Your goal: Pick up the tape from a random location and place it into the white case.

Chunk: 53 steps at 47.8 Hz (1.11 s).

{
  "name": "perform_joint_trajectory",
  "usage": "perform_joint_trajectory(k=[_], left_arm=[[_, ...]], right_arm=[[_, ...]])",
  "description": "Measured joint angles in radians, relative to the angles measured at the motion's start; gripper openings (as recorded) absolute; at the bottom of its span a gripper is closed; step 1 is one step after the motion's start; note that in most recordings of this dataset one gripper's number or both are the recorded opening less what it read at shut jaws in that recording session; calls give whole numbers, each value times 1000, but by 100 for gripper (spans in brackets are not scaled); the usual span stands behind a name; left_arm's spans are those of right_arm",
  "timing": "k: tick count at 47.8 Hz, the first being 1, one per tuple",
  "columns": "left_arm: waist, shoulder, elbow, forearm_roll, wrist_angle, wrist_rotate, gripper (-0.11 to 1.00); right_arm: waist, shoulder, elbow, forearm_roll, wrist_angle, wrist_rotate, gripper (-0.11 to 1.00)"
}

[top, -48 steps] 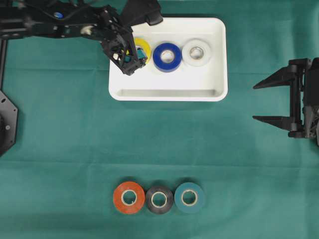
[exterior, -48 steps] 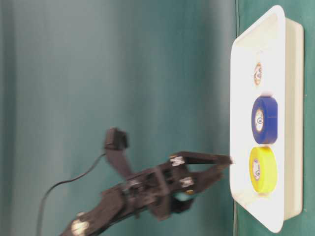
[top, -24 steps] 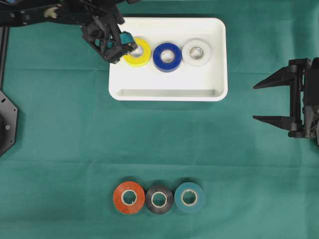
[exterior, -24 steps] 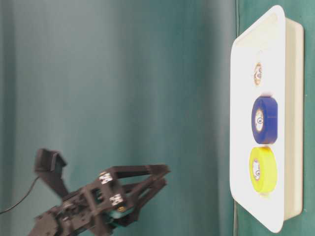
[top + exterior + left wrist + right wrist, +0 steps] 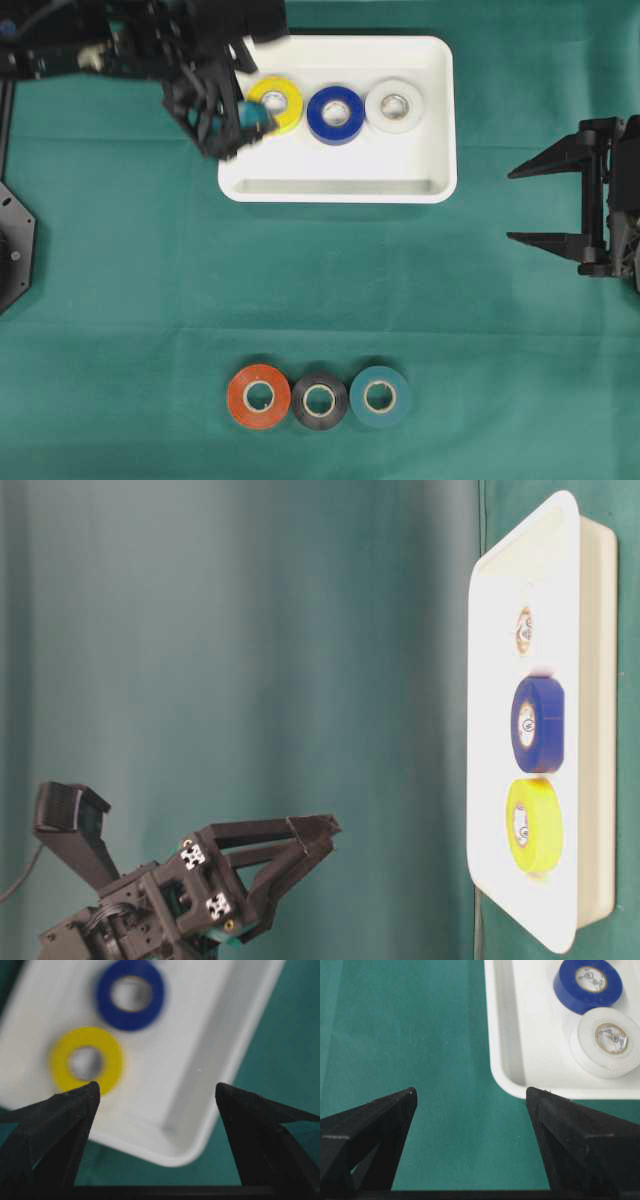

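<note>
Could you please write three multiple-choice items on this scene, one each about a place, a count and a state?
1. Where does the yellow tape lie?
A. in the white case, at its left end
B. on the cloth beside the red tape
C. between the left gripper's fingers

2. How many tape rolls lie on the green cloth outside the case?
A. one
B. three
C. five

3. How is the left gripper?
A. shut on a roll
B. shut, empty
C. open, empty

Answers:
1 A: the overhead view shows it left of the blue tape inside the case.
2 B: red, black and teal.
3 C: the left wrist view shows its fingers apart with nothing between them.
</note>
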Motion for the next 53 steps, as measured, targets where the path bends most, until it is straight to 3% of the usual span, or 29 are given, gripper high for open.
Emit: perform_joint_trajectory(k=[14, 35, 53], left_arm=[[-164, 2, 9, 0, -11, 2, 96], [-169, -43, 58, 0, -23, -3, 96], [-170, -193, 170, 0, -80, -2, 96]], right_arm=[[0, 0, -3, 0, 0, 5, 87], [0, 0, -12, 6, 5, 8, 87], [0, 0, -38, 6, 26, 6, 87]])
